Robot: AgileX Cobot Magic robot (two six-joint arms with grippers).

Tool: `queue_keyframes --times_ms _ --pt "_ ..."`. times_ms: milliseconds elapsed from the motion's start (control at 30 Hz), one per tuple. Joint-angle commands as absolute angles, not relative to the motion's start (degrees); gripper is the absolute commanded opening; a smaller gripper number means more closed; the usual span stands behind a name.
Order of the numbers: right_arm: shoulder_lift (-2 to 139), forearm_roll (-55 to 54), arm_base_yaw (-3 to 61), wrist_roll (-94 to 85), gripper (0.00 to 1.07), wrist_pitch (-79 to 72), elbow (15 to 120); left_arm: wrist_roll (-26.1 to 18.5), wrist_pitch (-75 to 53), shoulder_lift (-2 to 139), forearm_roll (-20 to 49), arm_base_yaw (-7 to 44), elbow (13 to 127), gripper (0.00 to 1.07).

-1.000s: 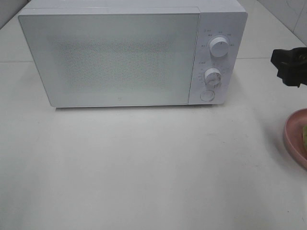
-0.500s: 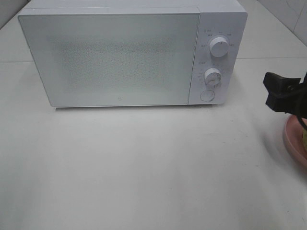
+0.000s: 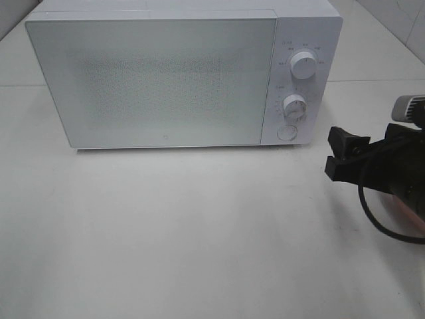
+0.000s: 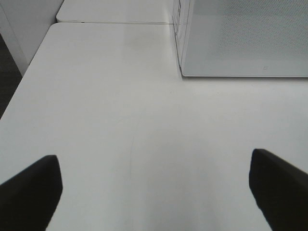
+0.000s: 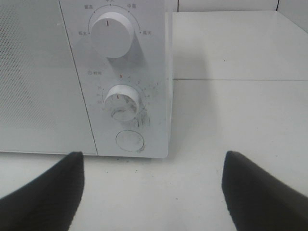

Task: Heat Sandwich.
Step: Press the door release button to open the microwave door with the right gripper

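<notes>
The white microwave [image 3: 172,76] stands at the back of the table with its door shut. My right gripper [image 3: 333,153] is open and empty, low over the table to the right of the control panel. The right wrist view looks between its black fingers [image 5: 43,192] at the two knobs [image 5: 124,101] and the round button [image 5: 130,141]. My left gripper [image 4: 154,192] is open over bare table, with the microwave's [image 4: 245,38] front corner ahead; it does not show in the exterior view. The sandwich is hidden behind the right arm.
A sliver of the pink plate [image 3: 413,219] shows under the right arm at the right edge. A black cable [image 3: 378,222] loops below the arm. Bare white tabletop [image 3: 186,232] stretches in front of the microwave.
The right arm has come in from the right edge, moving left and down toward the microwave's control panel. It now covers the pink plate. The left gripper stays open.
</notes>
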State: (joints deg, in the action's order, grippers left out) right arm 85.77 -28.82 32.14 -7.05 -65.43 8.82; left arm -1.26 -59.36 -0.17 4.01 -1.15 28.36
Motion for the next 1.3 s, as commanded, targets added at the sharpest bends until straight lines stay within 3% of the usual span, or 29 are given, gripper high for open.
queue_keyframes --times_ms 33,267,667,1300 --pt "87.5 -32.8 35.8 -7.6 0.76 -68.4 8.9 -1.0 -58.9 -1.8 4.1 -1.3 28.2 1.01" --pt "89.6 -38.8 41.0 -7.7 0.76 -68.8 8.9 -1.0 -58.9 -1.8 4.1 -1.3 28.2 1.01" --pt "89.6 -39.0 41.5 -4.2 0.76 -68.6 8.9 -1.0 -58.9 -1.8 4.1 -1.3 28.2 1.01" --pt "89.6 -39.0 41.5 57.5 0.76 -68.2 8.9 -1.0 -58.9 -1.8 4.1 -1.3 28.2 1.01"
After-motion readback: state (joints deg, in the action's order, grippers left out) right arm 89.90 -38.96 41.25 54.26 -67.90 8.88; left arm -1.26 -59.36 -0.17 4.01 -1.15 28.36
